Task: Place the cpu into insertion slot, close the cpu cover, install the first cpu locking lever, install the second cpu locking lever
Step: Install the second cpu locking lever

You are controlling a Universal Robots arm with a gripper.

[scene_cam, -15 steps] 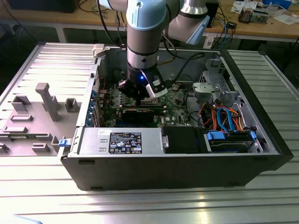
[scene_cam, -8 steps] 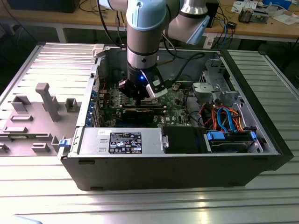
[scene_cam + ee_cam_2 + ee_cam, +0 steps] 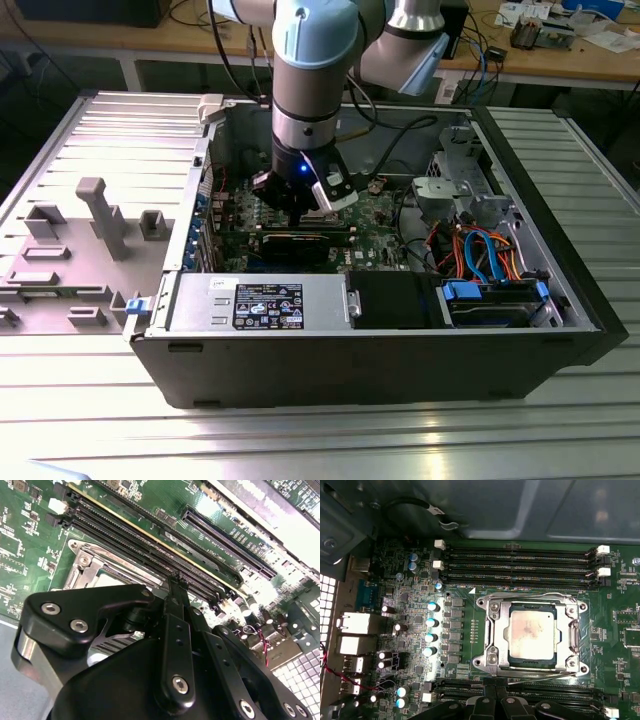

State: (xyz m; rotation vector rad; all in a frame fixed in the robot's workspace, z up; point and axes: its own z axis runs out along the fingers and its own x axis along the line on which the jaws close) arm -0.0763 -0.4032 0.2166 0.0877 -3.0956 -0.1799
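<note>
An open black computer case (image 3: 380, 370) lies on a ribbed metal counter (image 3: 300, 440), with the grey-and-blue robot arm (image 3: 312, 60) reaching down into it. A labelled silver power supply (image 3: 262, 303) sits at the case's 7 o'clock; its print is too small to read. On the green motherboard (image 3: 410, 605), the cpu (image 3: 532, 631) lies seated in the insertion slot (image 3: 496, 630), framed by the cpu cover (image 3: 570, 635), which lies flat around the chip's stained silver top. Long black memory slots (image 3: 520, 565) run at the socket's 12 o'clock. The black end effector (image 3: 177, 587) hovers over the slots just beside the socket, its fingers drawn together, gripping nothing.
</note>
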